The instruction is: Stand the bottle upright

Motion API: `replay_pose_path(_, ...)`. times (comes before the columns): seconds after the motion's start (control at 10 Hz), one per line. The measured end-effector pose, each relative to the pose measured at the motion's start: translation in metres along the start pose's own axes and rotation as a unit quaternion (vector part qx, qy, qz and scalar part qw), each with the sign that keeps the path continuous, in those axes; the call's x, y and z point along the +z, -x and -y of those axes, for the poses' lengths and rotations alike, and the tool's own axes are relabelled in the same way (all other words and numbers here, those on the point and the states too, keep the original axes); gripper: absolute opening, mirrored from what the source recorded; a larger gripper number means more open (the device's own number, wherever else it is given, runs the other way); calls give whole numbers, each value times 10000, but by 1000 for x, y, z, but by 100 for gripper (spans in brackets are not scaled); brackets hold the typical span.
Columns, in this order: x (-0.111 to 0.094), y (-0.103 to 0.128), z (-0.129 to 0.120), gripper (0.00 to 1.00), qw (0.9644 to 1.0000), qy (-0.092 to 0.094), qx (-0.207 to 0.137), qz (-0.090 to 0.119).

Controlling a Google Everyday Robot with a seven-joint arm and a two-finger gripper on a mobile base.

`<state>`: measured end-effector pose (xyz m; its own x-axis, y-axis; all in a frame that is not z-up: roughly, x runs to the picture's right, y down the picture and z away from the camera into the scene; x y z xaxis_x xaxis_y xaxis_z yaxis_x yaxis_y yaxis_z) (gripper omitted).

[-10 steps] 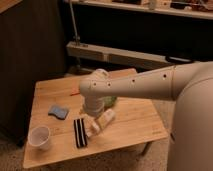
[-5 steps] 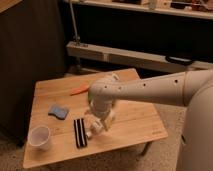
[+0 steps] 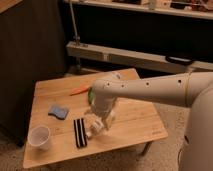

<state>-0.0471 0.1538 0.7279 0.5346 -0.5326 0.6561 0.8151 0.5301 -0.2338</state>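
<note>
The bottle (image 3: 94, 129), small and cream-white, lies on its side on the wooden table (image 3: 135, 125), just right of a black striped object. My gripper (image 3: 101, 121) hangs down from the white arm that reaches in from the right, directly over the bottle and well clear of it. Its fingers stand open above the bottle's upper end, and that end is partly hidden by them.
A white paper cup (image 3: 40, 136) stands at the front left corner. A blue sponge (image 3: 58, 111) lies left of centre, and the black striped object (image 3: 80, 132) lies beside the bottle. An orange item (image 3: 80, 91) and something green (image 3: 90, 94) lie behind the arm.
The arm has moved only slightly, and the gripper is still over the bottle. The bottle has not moved.
</note>
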Motion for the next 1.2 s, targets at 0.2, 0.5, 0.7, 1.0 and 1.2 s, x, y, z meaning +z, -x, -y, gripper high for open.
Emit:
replay_pose_path(0.2,0,1,1,80,10000,0,-11,2)
replay_pose_path(0.5,6,-1,1,80,10000,-43,-36,9)
replay_pose_path(0.7,29,-11,-2,80,9999,-102,5,14)
replay_pose_path(1.0,59,-23,-2,80,9999,-107,-2,-29)
replay_pose_path(1.2,67,-24,5,80,9999,-41,-124,-79)
